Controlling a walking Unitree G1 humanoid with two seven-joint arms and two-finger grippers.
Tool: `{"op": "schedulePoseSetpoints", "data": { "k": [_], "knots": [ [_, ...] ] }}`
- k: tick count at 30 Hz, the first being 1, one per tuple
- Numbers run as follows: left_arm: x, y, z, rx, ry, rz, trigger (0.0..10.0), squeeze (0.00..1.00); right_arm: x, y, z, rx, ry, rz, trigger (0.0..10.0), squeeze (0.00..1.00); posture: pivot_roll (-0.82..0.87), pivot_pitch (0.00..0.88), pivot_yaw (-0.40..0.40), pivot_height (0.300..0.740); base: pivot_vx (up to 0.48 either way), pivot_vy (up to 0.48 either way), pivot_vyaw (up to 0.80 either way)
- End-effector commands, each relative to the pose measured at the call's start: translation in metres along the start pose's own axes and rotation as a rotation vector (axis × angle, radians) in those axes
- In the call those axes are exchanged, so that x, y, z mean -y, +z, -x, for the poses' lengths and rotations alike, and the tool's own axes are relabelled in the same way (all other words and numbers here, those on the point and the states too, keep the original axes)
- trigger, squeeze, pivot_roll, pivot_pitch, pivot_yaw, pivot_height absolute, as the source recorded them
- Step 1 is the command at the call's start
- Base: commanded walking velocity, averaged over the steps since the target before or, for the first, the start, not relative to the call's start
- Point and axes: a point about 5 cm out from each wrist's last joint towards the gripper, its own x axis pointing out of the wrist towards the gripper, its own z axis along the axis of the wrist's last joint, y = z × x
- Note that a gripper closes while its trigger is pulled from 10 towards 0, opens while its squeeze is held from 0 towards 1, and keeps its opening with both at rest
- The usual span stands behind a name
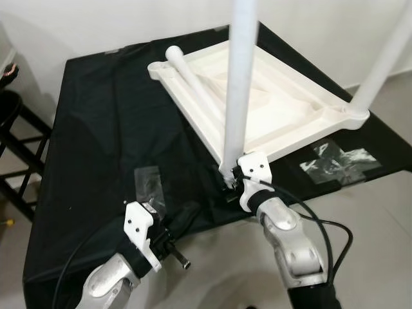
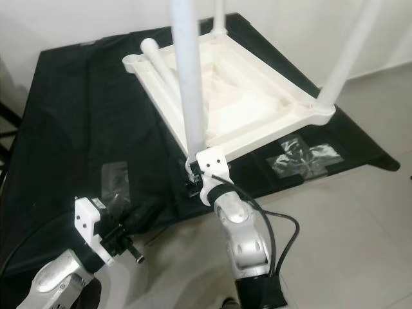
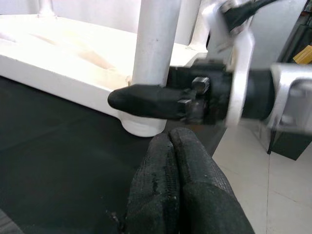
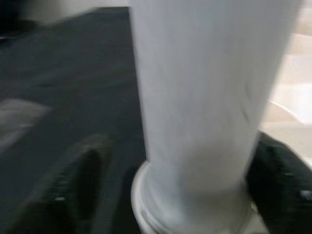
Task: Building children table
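Observation:
A white children's table top [image 1: 290,109] lies upside down on a black-covered table [image 1: 96,129]. One white leg [image 1: 239,84] stands upright in its near corner socket, and another leg [image 1: 385,58] stands at the right corner. A third, loose leg [image 1: 193,87] lies across the underside. My right gripper [image 1: 232,177] is at the base of the near leg, open, with one finger [image 4: 80,173] a little apart from the leg and the other finger [image 4: 280,178] against it. My left gripper [image 3: 169,139] is shut on nothing, low over the cloth and pointing at that same corner.
Clear plastic patches are taped to the cloth at the front left [image 1: 149,183] and front right [image 1: 338,161]. A black stool stands to the left of the table. Pale tiled floor [image 1: 373,212] lies in front, and a white wall is behind.

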Motion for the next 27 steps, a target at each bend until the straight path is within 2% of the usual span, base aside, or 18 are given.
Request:
{"op": "schedulePoseSetpoints", "data": {
  "k": [1, 2, 3, 4, 5, 7, 9, 11, 12, 14, 17, 24, 25, 27],
  "knots": [
    [0.0, -0.005, 0.005, -0.026, 0.008, 0.001, 10.0, 0.0, -0.007, 0.004, 0.001, 0.017, 0.137, -0.031, 10.0, 1.0, 0.01, 0.227, 0.052, 0.74, 0.0, 0.0, 0.0],
    [0.0, -0.005, 0.005, -0.024, 0.008, 0.002, 10.0, 0.0, 0.0, 0.01, 0.005, 0.012, 0.249, 0.015, 10.0, 0.82, 0.01, 0.228, 0.051, 0.74, 0.0, 0.0, 0.0],
    [0.001, -0.005, 0.004, -0.023, 0.009, 0.004, 10.0, 0.0, 0.009, 0.015, 0.01, 0.004, 0.338, 0.077, 10.0, 0.33, 0.01, 0.228, 0.05, 0.74, 0.0, 0.0, 0.0],
    [0.001, -0.005, 0.004, -0.021, 0.009, 0.005, 10.0, 0.0, 0.023, 0.02, 0.013, -0.012, 0.388, 0.131, 10.0, 0.0, 0.01, 0.23, 0.049, 0.74, 0.0, 0.0, 0.0],
    [0.001, -0.005, 0.004, -0.021, 0.009, 0.005, 10.0, 0.0, 0.023, 0.02, 0.013, -0.012, 0.388, 0.131, 10.0, 0.0, 0.01, 0.23, 0.049, 0.74, 0.0, 0.0, 0.0],
    [0.002, -0.004, 0.004, -0.019, 0.01, 0.006, 10.0, 0.0, 0.049, 0.032, 0.014, -0.029, 0.442, 0.202, 10.0, 0.0, 0.01, 0.234, 0.047, 0.74, 0.0, 0.0, 0.0],
    [0.002, -0.004, 0.004, -0.019, 0.01, 0.006, 10.0, 0.0, 0.049, 0.032, 0.014, -0.029, 0.442, 0.202, 10.0, 0.0, 0.01, 0.234, 0.047, 0.74, 0.0, 0.0, 0.0],
    [0.003, -0.004, 0.004, -0.018, 0.011, 0.007, 10.0, 0.0, 0.069, 0.043, 0.012, -0.038, 0.479, 0.242, 10.0, 0.0, 0.02, 0.236, 0.045, 0.74, 0.0, 0.0, 0.0],
    [0.003, -0.004, 0.004, -0.018, 0.011, 0.007, 10.0, 0.0, 0.069, 0.043, 0.012, -0.038, 0.479, 0.242, 10.0, 0.0, 0.02, 0.236, 0.045, 0.74, 0.0, 0.0, 0.0],
    [0.004, -0.004, 0.005, -0.019, 0.012, 0.007, 10.0, 0.0, 0.082, 0.058, 0.004, -0.026, 0.507, 0.244, 10.0, 0.0, 0.03, 0.239, 0.043, 0.74, 0.0, 0.0, 0.0],
    [0.005, -0.004, 0.007, -0.021, 0.013, 0.007, 10.0, 0.0, 0.089, 0.069, -0.003, -0.009, 0.544, 0.225, 10.0, 0.0, 0.03, 0.242, 0.044, 0.74, 0.0, 0.0, 0.0],
    [0.007, -0.003, 0.009, -0.026, 0.014, 0.005, 10.0, 0.0, 0.09, 0.075, -0.01, 0.0, 0.633, 0.171, 10.0, 0.0, 0.05, 0.246, 0.047, 0.74, 0.0, 0.0, 0.0],
    [0.007, -0.003, 0.01, -0.027, 0.013, 0.005, 10.0, 0.0, 0.09, 0.074, -0.011, -0.013, 0.668, 0.164, 0.0, 0.0, 0.05, 0.247, 0.047, 0.74, 0.0, 0.0, 0.0],
    [0.008, -0.003, 0.01, -0.03, 0.012, 0.006, 10.0, 0.0, 0.092, 0.073, -0.013, -0.028, 0.701, 0.165, 0.0, 0.0, 0.05, 0.248, 0.047, 0.74, 0.0, 0.0, 0.0]
  ]
}}
